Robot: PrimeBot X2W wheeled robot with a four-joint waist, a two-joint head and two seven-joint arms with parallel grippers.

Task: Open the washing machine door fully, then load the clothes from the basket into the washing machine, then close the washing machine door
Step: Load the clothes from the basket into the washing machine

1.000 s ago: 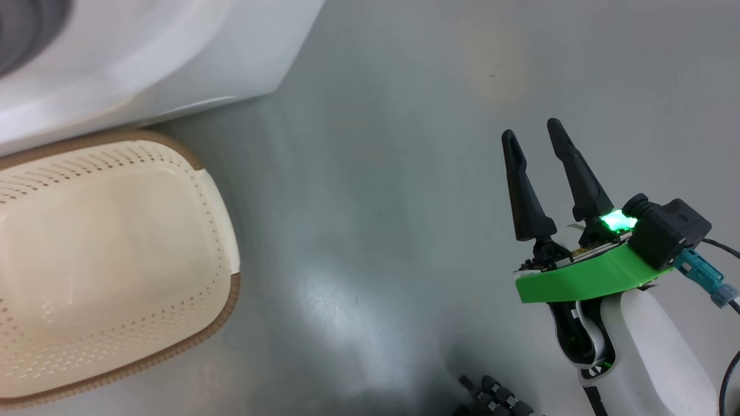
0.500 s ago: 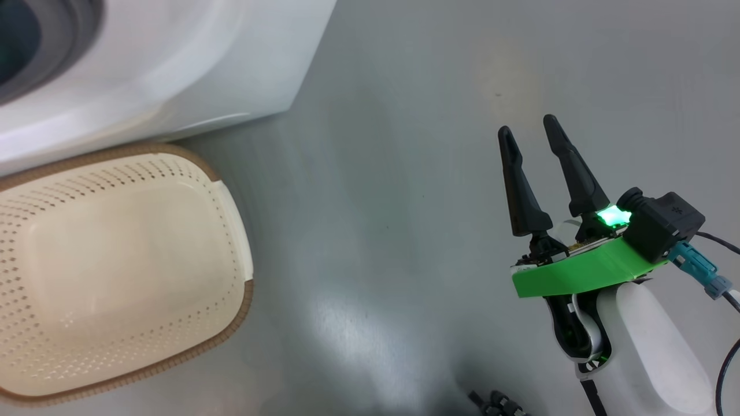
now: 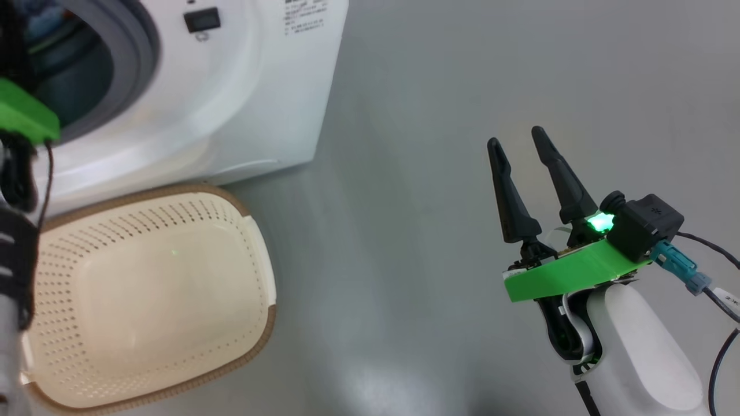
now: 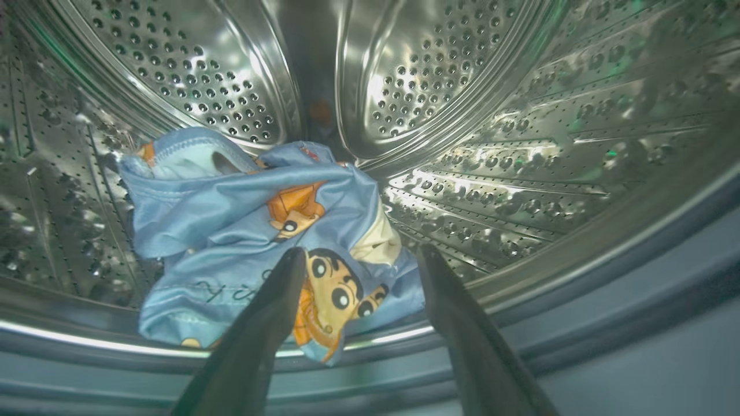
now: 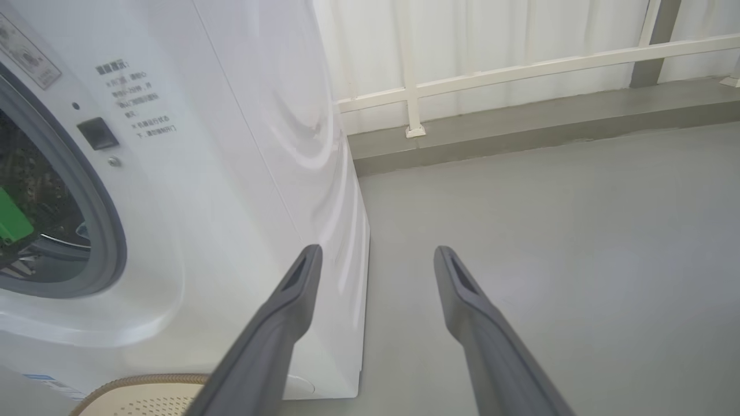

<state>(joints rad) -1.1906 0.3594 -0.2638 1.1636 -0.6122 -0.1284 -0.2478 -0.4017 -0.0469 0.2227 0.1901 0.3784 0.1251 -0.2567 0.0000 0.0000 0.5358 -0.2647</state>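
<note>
Left wrist view: clothes (image 4: 272, 242) lie in the washing machine (image 4: 462, 86) drum. Left gripper (image 4: 358, 257) has just sprung apart and holds nothing. Basket (image 3: 156, 289) empty. Right gripper (image 3: 516, 137) spread, idle over floor. Loading looks done; closing up remains.

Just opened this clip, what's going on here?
The robot is loading laundry. Its left gripper is inside the washing machine's drum, jaws open, poised just over the blue cartoon-print clothes, which lie loose at the drum's front. The basket on the floor in front of the machine looks empty. The right gripper is open over the floor to the right, holding nothing. The machine's mouth stands open; shutting it is not yet done.
</note>
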